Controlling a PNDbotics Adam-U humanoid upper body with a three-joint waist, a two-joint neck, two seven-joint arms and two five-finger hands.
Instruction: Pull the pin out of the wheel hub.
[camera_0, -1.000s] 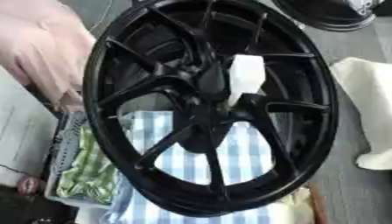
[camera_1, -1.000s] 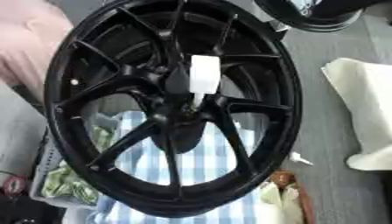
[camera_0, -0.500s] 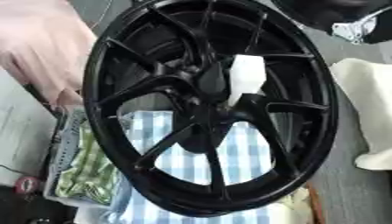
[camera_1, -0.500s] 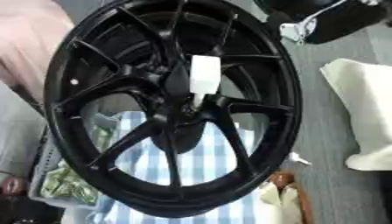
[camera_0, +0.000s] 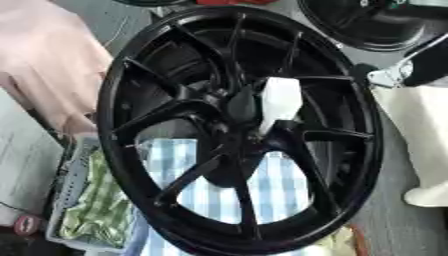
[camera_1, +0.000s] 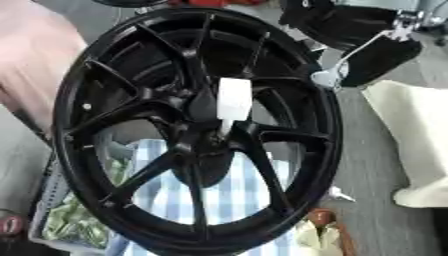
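Observation:
A black spoked wheel (camera_0: 118, 150) stands tilted on edge and fills most of both views. A white pin (camera_1: 234, 98) sticks out of its hub (camera_1: 206, 137), leaning up and slightly right. My right hand (camera_1: 378, 54), black with a silver tip, comes in from the upper right and hovers just off the wheel's upper right rim, well apart from the pin. How its fingers stand I cannot make out. My left hand shows in no view.
A blue and white checked cloth (camera_1: 236, 195) lies under the wheel. Pink fabric (camera_0: 52, 70) sits behind the left rim. A tray with green stuff (camera_0: 96, 215) is at lower left, a cream cloth (camera_1: 416, 135) at right, another dark wheel (camera_0: 367, 25) at the top.
My right hand has come into view from the upper right and moved down toward the wheel's rim. The wheel and the pin stand as before.

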